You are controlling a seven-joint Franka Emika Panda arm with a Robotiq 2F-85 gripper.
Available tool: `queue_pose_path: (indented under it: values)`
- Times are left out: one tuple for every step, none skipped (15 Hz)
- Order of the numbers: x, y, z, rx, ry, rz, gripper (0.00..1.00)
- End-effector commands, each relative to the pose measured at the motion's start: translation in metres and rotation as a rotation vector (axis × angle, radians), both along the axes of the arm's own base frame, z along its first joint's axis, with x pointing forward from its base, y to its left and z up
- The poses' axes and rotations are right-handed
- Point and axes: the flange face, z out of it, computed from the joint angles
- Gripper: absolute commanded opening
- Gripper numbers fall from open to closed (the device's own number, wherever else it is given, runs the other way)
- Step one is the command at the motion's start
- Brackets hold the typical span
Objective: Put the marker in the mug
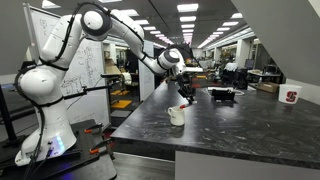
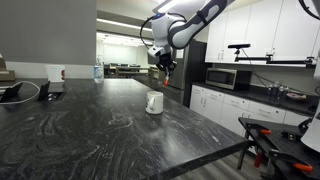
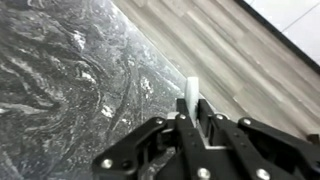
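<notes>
The marker (image 3: 191, 91) is off the surface, clamped in the tool (image 3: 192, 120). In the wrist view its pale body sticks out past the fingertips as a short, straight stub. Its reddish end is not clear from this angle. It looks light, stiff and smooth, so it should take little force to hold. A round barrel like this can still pivot or slip between flat pads. The grip seems to sit partway along the body with a free length below, which suits dropping it end-first into an opening.

The jaws stand nearly closed, with only the marker's thickness between them.

The mug (image 1: 177, 116) stands upright on the dark marbled surface (image 1: 245, 130), handle to one side. In both exterior views the tool (image 2: 165, 64) hangs in the air above the mug (image 2: 154, 102) and near it. Whether it is squarely over the mouth I cannot tell. The wrist view shows bits of the mug behind the fingers, the surface's edge and the wooden floor (image 3: 240, 50) beyond.

A cup with a red logo (image 1: 291, 96) sits well apart and is not the target. A short sideways correction, a descent and a release look like the remaining work.
</notes>
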Motion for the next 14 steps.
queue_pose_path:
  values:
    - [-0.018,0.027,0.004,-0.064,-0.020,-0.026,0.05]
    - [-0.019,0.036,0.003,-0.078,-0.030,-0.027,0.05]
    - [-0.020,0.044,0.001,-0.091,-0.039,-0.026,0.05]
    - [-0.020,0.053,0.000,-0.108,-0.043,-0.022,0.05]
    - [-0.021,0.061,-0.002,-0.125,-0.045,-0.016,0.05]
    - [-0.021,0.068,-0.005,-0.143,-0.044,-0.010,0.05]
    - [-0.022,0.076,-0.009,-0.161,-0.041,-0.003,0.05]
    - [-0.022,0.083,-0.013,-0.186,-0.041,0.007,0.05]
    - [-0.022,0.089,-0.017,-0.201,-0.041,0.017,0.05]
    - [-0.022,0.095,-0.020,-0.224,-0.041,0.028,0.05]
    - [-0.023,0.101,-0.024,-0.243,-0.045,0.042,0.05]
    - [-0.022,0.106,-0.027,-0.270,-0.052,0.056,0.05]
    - [-0.021,0.110,-0.029,-0.292,-0.065,0.069,0.05]
    - [-0.020,0.114,-0.030,-0.311,-0.075,0.080,0.05]
